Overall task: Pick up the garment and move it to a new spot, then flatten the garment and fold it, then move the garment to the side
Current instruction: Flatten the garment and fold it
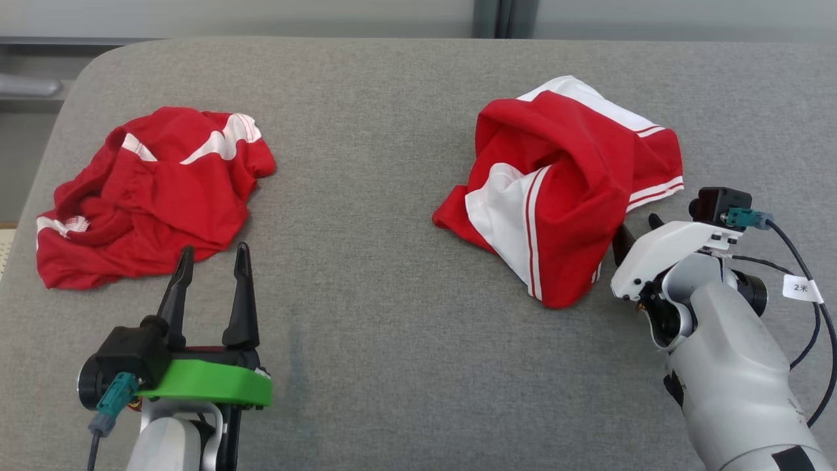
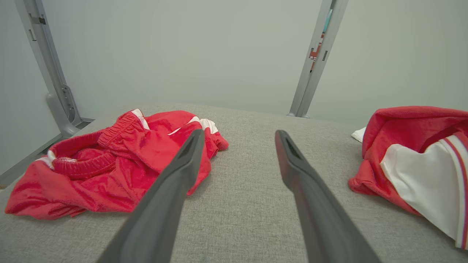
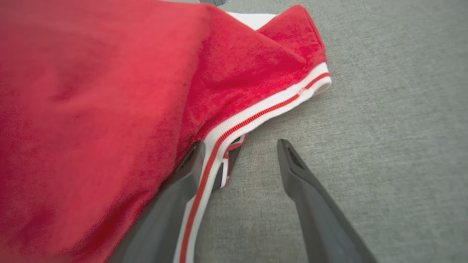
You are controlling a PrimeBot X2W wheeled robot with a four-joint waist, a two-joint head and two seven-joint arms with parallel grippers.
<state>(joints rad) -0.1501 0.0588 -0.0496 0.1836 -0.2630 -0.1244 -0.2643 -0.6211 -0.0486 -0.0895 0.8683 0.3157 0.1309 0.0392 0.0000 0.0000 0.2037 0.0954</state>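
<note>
A crumpled red-and-white garment [image 1: 562,196] lies at the right of the grey surface. My right gripper [image 1: 637,232] is at its lower right edge, open. In the right wrist view this gripper [image 3: 239,146] has its left finger tucked under the garment's striped hem [image 3: 256,117], while the other finger lies over bare grey cloth. A second crumpled red garment [image 1: 153,193] with an elastic waistband lies at the left. Just in front of it my left gripper [image 1: 212,258] stands open and holds nothing. The left wrist view has this gripper [image 2: 239,133] between both garments [image 2: 109,168] [image 2: 413,157].
The grey upholstered surface [image 1: 392,294] has a rounded far-left corner and ends at a pale wall. Metal posts [image 2: 314,62] stand behind it. A black cable with a white tag [image 1: 801,288] hangs off my right arm.
</note>
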